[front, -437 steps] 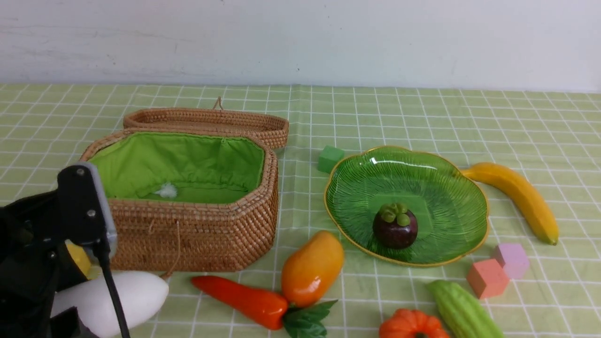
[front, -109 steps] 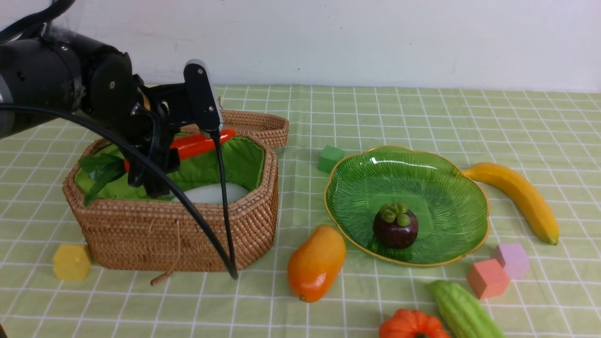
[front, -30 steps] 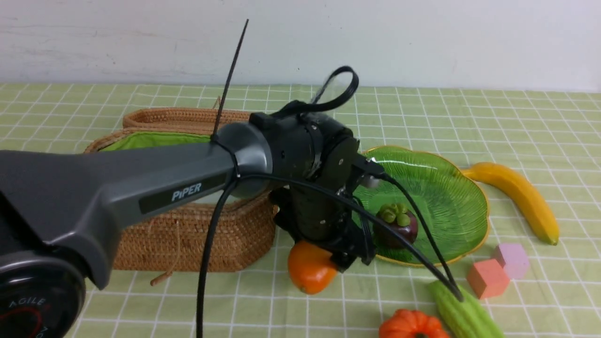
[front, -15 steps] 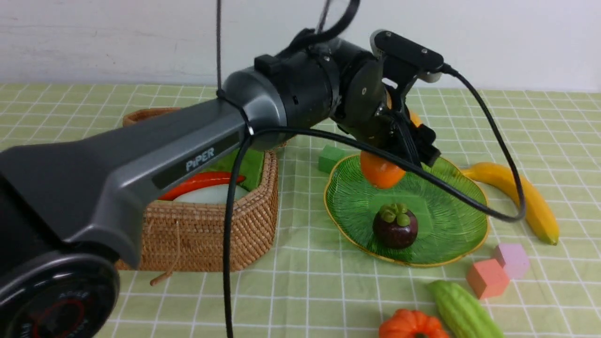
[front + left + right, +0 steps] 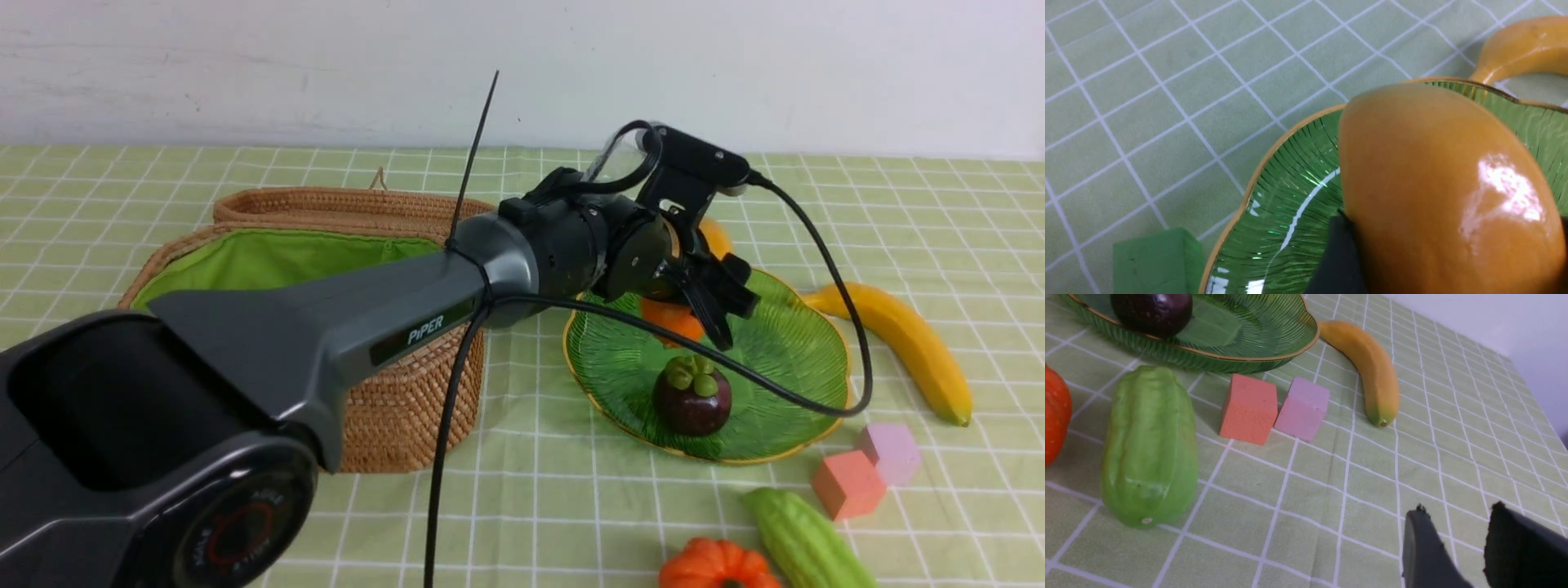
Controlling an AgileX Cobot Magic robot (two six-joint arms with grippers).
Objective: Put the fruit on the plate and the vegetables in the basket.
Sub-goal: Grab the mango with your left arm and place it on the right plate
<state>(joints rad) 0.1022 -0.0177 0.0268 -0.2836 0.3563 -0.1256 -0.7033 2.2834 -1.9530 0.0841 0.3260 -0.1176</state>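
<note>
Orange-yellow mango [image 5: 671,320] is between your left gripper's fingers at the plate [image 5: 784,359], toward its far side. The fingers are wide open, so they're not gripping it. Can't tell whether the bottom of it is touching the glass. In the left wrist view it's filling most of the shot, with the plate's gold rim curving underneath.

The mangosteen [image 5: 692,400] is sitting on the plate, toward the near side. The banana [image 5: 906,343] is lying on the tablecloth [image 5: 939,229] to the plate's right, its stem end just beside the rim. A green cube [image 5: 1155,263] is sitting just off the plate's rim too.

The gourd [image 5: 804,539] and pumpkin [image 5: 714,567] are lying in front of the plate, near each other, and a pink cube [image 5: 847,483] and lilac cube [image 5: 890,452] are sitting side by side off its front right edge. The basket [image 5: 400,400] is standing to the plate's left with its lid [image 5: 326,208] open, and your arm is blocking most of the inside.

Your right gripper [image 5: 1457,516] is hovering low over bare cloth on the near side of the plate, fingers apart, nothing between them.
</note>
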